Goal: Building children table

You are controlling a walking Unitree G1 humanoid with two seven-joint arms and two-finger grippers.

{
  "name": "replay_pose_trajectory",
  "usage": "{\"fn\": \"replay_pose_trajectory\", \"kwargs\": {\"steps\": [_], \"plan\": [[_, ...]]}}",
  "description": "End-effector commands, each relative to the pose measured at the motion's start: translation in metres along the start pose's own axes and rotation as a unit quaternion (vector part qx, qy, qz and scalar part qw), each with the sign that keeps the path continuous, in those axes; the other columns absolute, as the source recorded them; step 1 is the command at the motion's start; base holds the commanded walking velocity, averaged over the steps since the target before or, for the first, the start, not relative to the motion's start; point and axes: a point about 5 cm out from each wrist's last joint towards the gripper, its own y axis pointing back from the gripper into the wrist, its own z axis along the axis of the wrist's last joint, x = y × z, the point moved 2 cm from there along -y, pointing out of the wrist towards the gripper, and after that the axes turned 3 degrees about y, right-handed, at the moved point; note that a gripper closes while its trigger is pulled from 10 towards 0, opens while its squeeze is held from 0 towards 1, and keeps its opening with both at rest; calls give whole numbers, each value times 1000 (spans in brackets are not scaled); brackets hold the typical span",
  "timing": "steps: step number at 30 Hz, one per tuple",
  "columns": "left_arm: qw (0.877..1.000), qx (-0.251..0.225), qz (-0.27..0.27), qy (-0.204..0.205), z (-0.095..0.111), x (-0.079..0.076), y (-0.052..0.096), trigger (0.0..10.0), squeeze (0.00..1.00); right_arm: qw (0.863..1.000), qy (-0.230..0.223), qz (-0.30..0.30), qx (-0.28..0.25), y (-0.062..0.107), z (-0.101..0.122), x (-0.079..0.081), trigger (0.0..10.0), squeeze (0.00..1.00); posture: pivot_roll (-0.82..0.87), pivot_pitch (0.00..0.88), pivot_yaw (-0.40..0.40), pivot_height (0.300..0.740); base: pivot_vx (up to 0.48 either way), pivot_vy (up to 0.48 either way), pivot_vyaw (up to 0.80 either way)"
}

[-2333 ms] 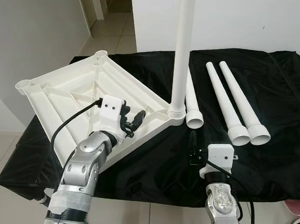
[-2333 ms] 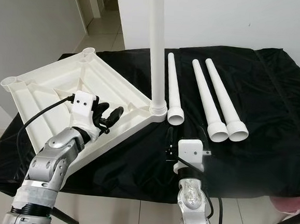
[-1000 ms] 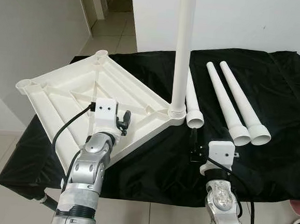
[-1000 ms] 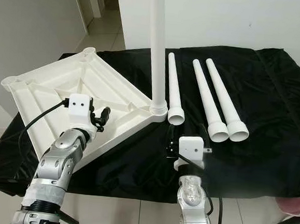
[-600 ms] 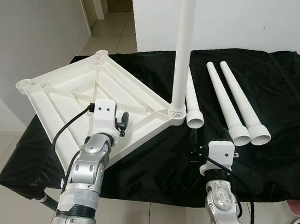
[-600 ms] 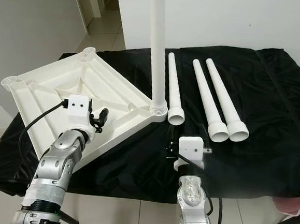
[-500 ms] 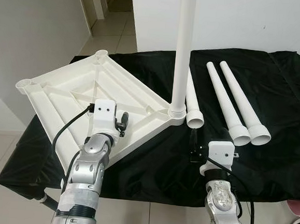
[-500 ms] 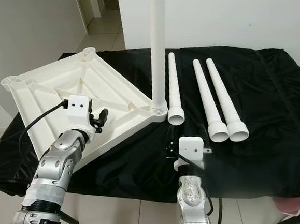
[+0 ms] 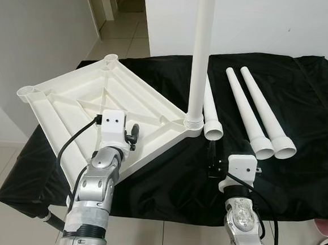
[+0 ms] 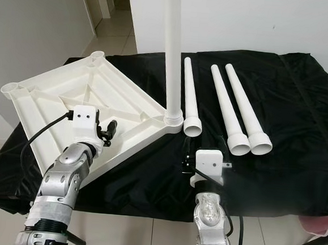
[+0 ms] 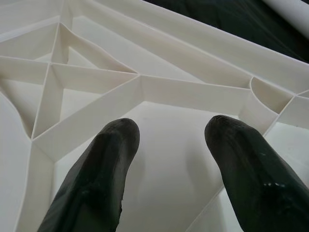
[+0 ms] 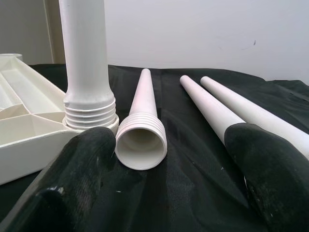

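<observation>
Tabletop (image 9: 92,100): white, ribbed underside up, left of frame; one leg (image 9: 201,51) screwed upright.
Left tool (image 11: 164,159): released above ribs.
Right tool (image 12: 169,179): released.

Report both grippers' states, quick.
Left gripper: open, holding nothing, over the ribbed underside of the tabletop.
Right gripper: open, holding nothing, aimed at the nearest loose leg.

one tabletop (image 9: 92,100), four legs (image 9: 244,109)
</observation>
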Motion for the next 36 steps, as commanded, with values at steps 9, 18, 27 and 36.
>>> {"fn": "replay_pose_trajectory", "kwargs": {"steps": [9, 18, 27, 36], "plan": [[993, 7, 122, -2, -2, 20, 0, 10000, 0, 1000, -7, -4, 6, 1, 0, 3, 10000, 0, -131, 30, 122, 740, 0, 0, 0], [992, 7, 129, -2, -1, 20, -1, 10000, 0, 1000, -8, -3, 5, 0, 0, 4, 10000, 0, -131, 32, 119, 740, 0, 0, 0], [985, -1, 174, 21, 1, 29, 0, 10000, 0, 1000, -7, -5, 6, -1, 0, 3, 10000, 0, -132, 32, 115, 740, 0, 0, 0], [976, -1, 218, 23, 1, 38, 3, 10000, 0, 1000, -8, -6, 5, -1, 1, 3, 10000, 0, -133, 30, 114, 740, 0, 0, 0]]}}
